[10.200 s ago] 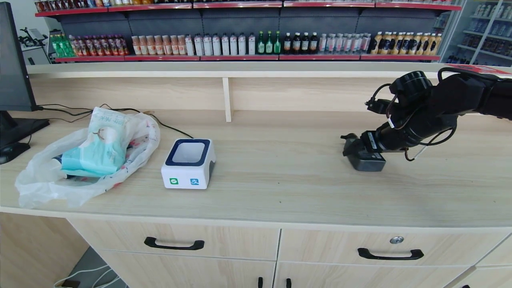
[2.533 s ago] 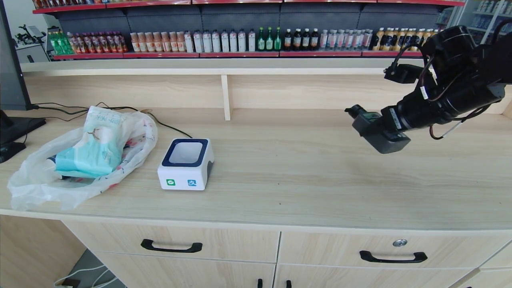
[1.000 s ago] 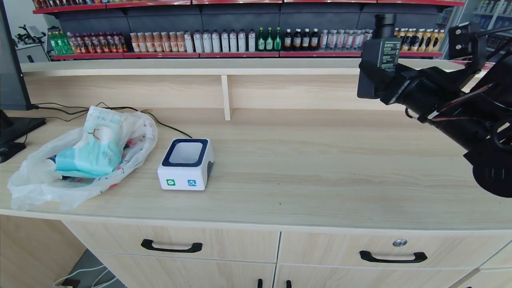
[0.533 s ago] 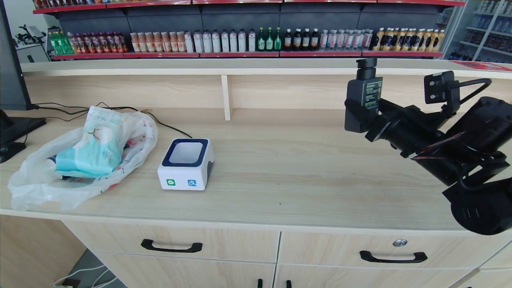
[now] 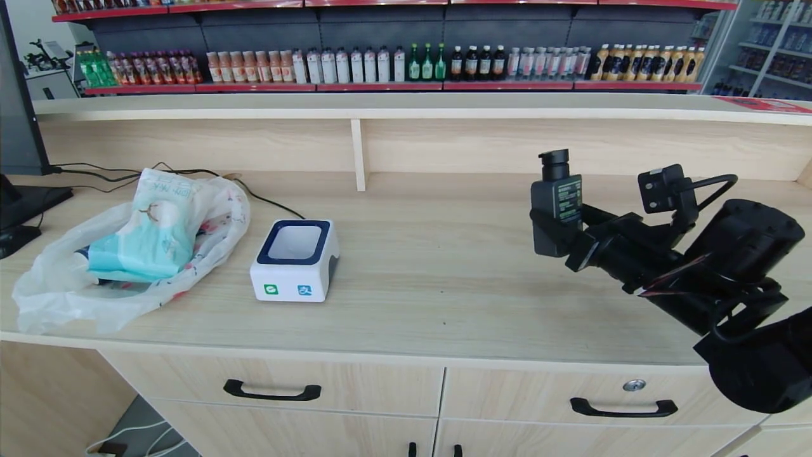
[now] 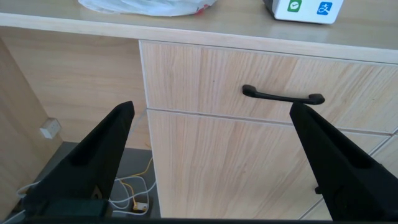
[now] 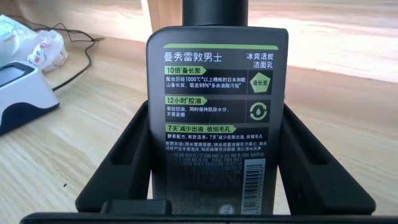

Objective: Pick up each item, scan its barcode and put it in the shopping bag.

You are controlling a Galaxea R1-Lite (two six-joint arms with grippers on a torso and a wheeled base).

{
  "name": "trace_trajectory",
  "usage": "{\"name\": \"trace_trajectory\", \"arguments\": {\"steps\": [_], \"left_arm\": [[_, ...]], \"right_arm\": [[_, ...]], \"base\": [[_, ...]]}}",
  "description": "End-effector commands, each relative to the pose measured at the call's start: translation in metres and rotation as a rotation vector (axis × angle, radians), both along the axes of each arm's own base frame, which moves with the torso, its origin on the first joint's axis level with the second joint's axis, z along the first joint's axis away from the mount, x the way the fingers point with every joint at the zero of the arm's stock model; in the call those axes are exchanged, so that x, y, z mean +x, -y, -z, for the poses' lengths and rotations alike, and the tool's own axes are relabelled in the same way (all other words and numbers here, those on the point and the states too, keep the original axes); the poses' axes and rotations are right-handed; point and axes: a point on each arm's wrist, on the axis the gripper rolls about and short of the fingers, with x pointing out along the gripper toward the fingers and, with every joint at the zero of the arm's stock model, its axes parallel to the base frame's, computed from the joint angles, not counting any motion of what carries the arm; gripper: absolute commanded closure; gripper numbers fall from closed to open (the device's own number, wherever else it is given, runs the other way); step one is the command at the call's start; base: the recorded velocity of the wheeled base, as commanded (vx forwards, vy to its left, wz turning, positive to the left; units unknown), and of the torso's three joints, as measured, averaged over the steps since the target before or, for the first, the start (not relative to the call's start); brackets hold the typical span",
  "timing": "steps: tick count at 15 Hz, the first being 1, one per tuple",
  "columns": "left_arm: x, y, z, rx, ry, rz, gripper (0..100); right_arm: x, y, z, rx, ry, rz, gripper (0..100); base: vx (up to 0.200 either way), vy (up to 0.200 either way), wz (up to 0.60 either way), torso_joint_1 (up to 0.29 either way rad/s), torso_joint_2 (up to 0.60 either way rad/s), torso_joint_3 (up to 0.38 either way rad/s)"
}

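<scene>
Currently right gripper (image 5: 553,233) pinches the dark bottle (image 5: 557,198) upright, right of centre in the head view, above the counter (image 5: 444,285). Scanner (image 5: 295,259) centre-left, shopping bag (image 5: 57,295) far left. Left gripper (image 6: 211,146): jaws spread wide, facing the drawer front (image 6: 205,74).

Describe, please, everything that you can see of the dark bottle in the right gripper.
The bottle is flat-sided, black and plastic-looking, with a round dark cap on top. Its label carries green and white print and a barcode near the base. It is held roughly upright above the wooden counter, touching nothing but the right gripper, whose fingers clamp its lower sides.
</scene>
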Motion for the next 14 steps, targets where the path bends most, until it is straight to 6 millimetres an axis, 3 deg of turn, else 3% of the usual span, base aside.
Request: {"name": "trace_trajectory", "arguments": {"steps": [1,6,14], "left_arm": [[0.0,0.0,0.0,0.0,0.001,0.0,0],[0.0,0.0,0.0,0.0,0.001,0.0,0],[0.0,0.0,0.0,0.0,0.001,0.0,0]], "right_arm": [[-0.002,-0.001,0.008,-0.007,-0.03,-0.006,100],[-0.009,0.001,0.023,-0.017,-0.081,-0.006,100],[0.018,-0.006,0.034,-0.007,-0.061,-0.006,100]], "base": [[0.0,0.0,0.0,0.0,0.0,0.0],[0.0,0.0,0.0,0.0,0.0,0.0],[0.0,0.0,0.0,0.0,0.0,0.0]]}}
